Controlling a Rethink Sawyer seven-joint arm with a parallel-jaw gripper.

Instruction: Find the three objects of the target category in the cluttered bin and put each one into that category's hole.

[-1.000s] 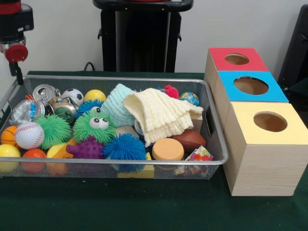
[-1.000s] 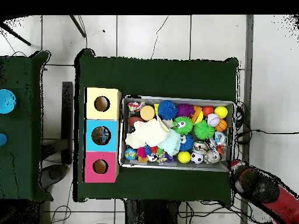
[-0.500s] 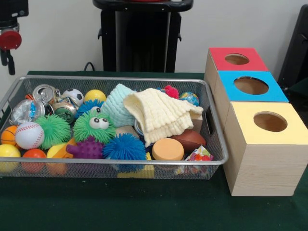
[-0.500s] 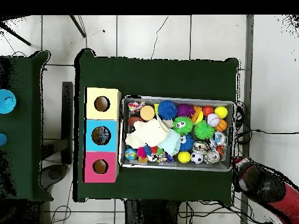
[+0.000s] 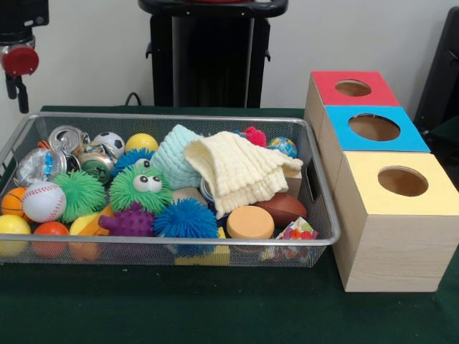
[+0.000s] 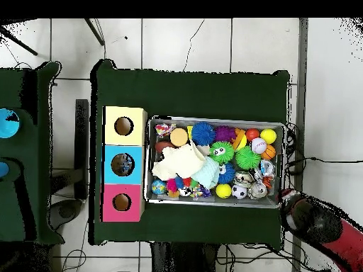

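In the wire bin (image 5: 315,193) on the green table (image 5: 215,308) we see spiky balls, sports balls, cans and a cream cloth (image 5: 237,172). Beyond its corner the gripper (image 5: 19,79) sits higher than before; it is open, though we cannot tell how wide.

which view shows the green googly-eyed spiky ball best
The front view: the green spiky ball faces that camera, eyes plain, in the mesh bin. The overhead view shows it only as a small green blob.

You're seeing boxes (image 5: 387,179) topped red, blue, yellow; pale yellow cloth (image 5: 240,172); green googly-eyed ball (image 5: 140,188); white red-stitched baseball (image 5: 44,201).
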